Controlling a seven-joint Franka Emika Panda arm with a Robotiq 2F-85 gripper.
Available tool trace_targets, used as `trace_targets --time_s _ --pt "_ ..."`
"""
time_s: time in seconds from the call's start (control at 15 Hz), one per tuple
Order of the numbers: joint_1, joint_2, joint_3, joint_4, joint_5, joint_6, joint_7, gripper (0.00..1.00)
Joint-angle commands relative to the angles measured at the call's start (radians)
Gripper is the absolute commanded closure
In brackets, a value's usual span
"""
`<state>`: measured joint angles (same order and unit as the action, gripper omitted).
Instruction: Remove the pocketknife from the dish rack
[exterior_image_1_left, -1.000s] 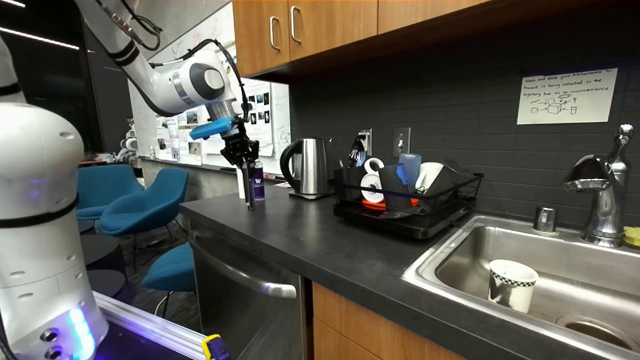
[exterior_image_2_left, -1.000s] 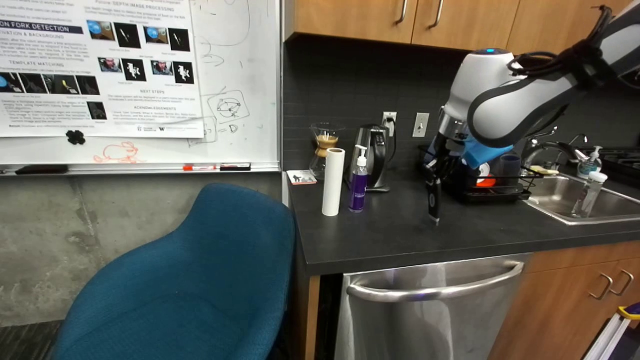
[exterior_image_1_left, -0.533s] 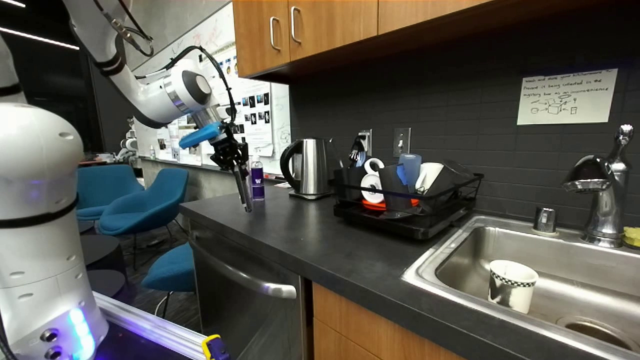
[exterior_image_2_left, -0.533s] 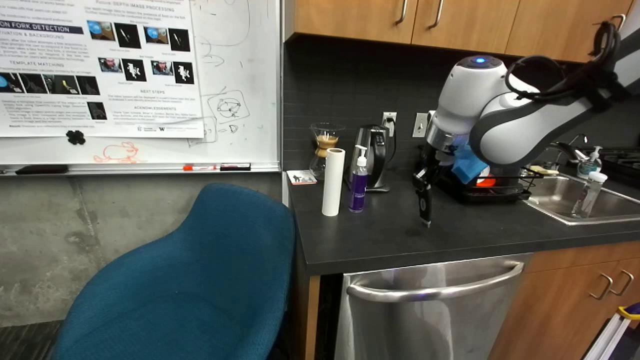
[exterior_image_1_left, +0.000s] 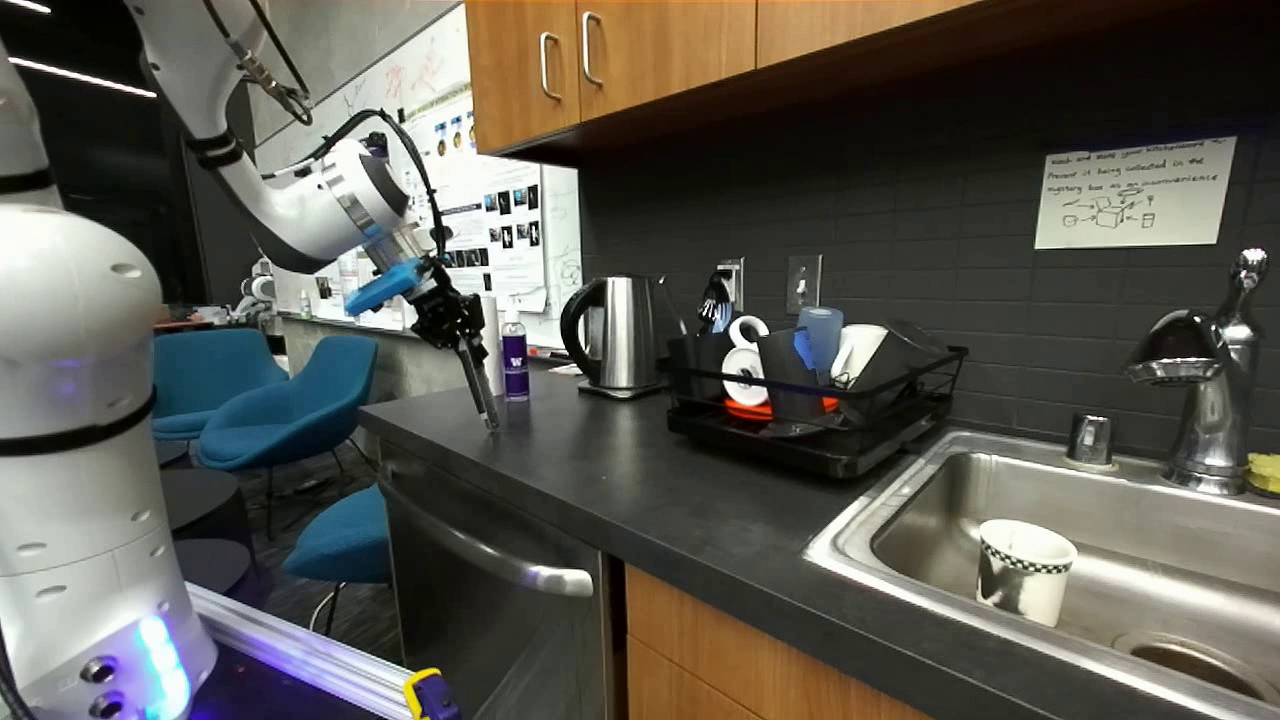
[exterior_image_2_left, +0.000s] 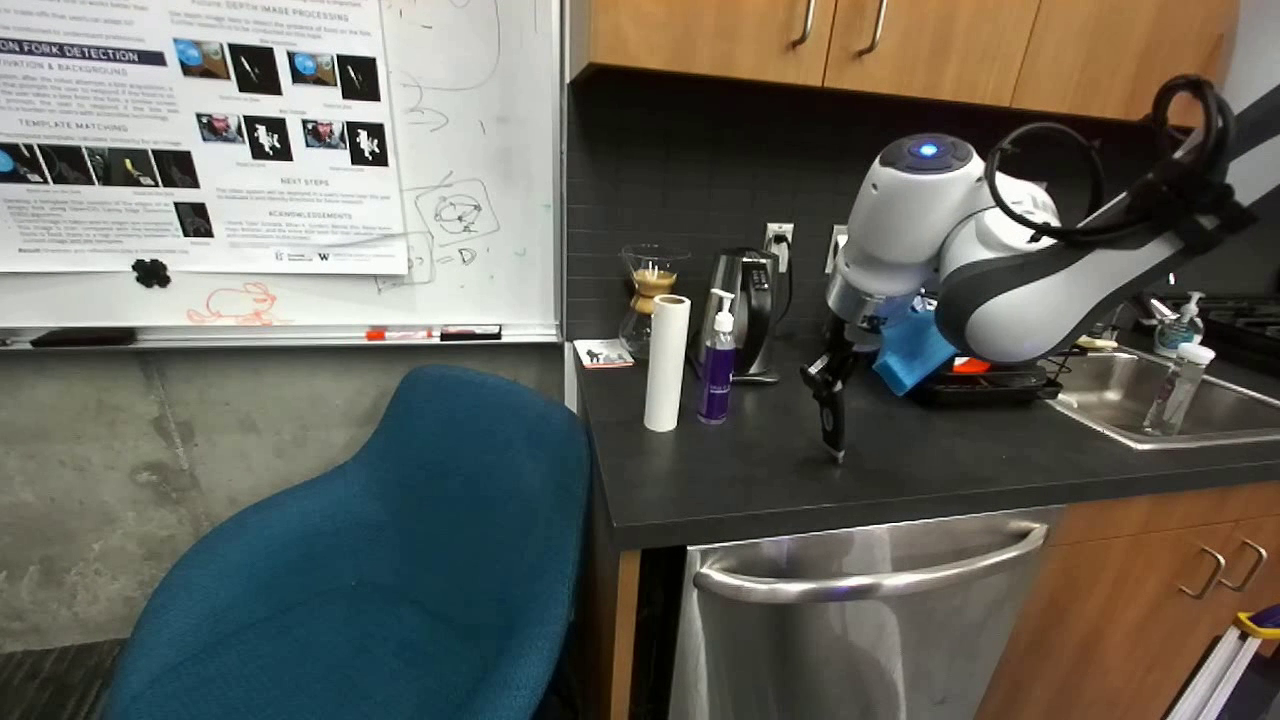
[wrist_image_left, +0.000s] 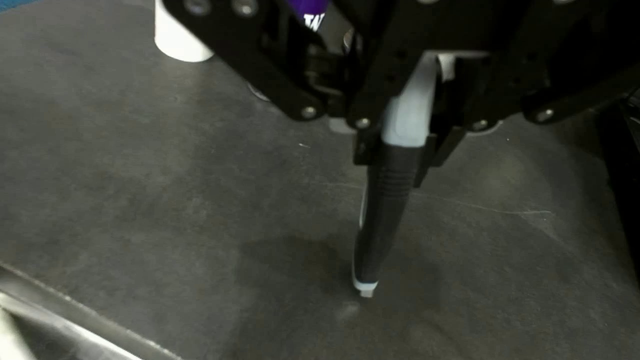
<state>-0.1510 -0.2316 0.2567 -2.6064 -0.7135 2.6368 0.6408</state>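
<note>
My gripper (wrist_image_left: 395, 162) is shut on the pocketknife (wrist_image_left: 382, 220), which has a black ribbed handle and a pale grey part between the fingers. The handle end points down at the counter, and I cannot tell if it touches. In both exterior views the gripper (exterior_image_1_left: 462, 340) (exterior_image_2_left: 827, 385) and the tilted pocketknife (exterior_image_1_left: 478, 390) (exterior_image_2_left: 832, 425) are over the counter, well away from the dish rack. The black wire dish rack (exterior_image_1_left: 845, 462) holds cups and utensils beside the sink. In an exterior view the arm partly hides the dish rack (exterior_image_2_left: 985, 392).
A white roll (exterior_image_2_left: 665, 370) and a purple pump bottle (exterior_image_2_left: 716, 380) stand near the counter's end, with the steel kettle (exterior_image_1_left: 625, 335) behind. The counter's front edge (wrist_image_left: 90, 310) shows in the wrist view. The steel sink (exterior_image_1_left: 850, 540) holds a mug (exterior_image_1_left: 1025, 570).
My gripper has moved left with the pocketknife, farther from the dish rack and a little lower and nearer the counter's front edge. The wrist and pocketknife have tilted more.
</note>
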Motion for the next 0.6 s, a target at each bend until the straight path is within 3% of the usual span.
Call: trace_targets --time_s 0.0,0.2,0.27,0.33,0.53 --pt "-0.023 0.059 0.041 0.061 -0.085 -0.028 0.113 0.95" --pt "-0.019 0.098 0.057 0.096 -0.131 -0.051 0.175 0.95" --pt "-0.016 0.109 0.06 0.107 -0.137 -0.06 0.186 0.83" --pt "-0.013 0.116 0.062 0.114 -0.142 -0.068 0.193 0.65" --pt "-0.01 0.143 0.067 0.135 -0.132 -0.084 0.197 0.43"
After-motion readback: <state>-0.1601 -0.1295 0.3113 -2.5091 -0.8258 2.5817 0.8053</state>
